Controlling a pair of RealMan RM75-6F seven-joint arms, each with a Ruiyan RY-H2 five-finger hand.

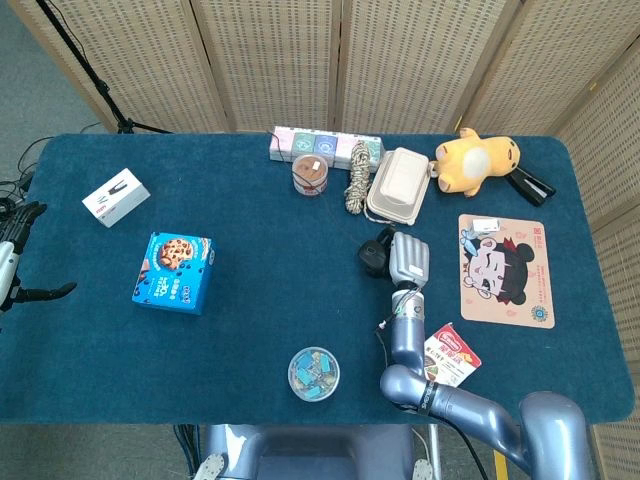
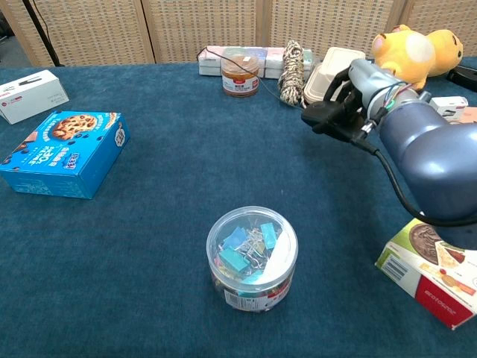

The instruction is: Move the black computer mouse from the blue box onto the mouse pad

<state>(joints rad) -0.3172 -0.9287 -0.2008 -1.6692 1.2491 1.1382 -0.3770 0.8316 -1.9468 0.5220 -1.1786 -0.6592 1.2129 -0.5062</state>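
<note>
The right hand (image 2: 350, 104) is gripping the black computer mouse (image 2: 319, 114), holding it raised above the surface (image 1: 250, 250), left of the mouse pad (image 1: 505, 270). The left hand (image 1: 15, 250) is hanging open, well left of the blue box (image 1: 174, 272).

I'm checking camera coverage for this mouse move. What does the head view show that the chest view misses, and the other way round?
Only the head view shows the whole mouse pad with its cartoon face, and the left hand at the table's left edge. Only the chest view shows from the side that the black mouse is lifted off the table, and the snack packet's label up close. Both show the right hand gripping the mouse, the blue box and the clip jar.
</note>
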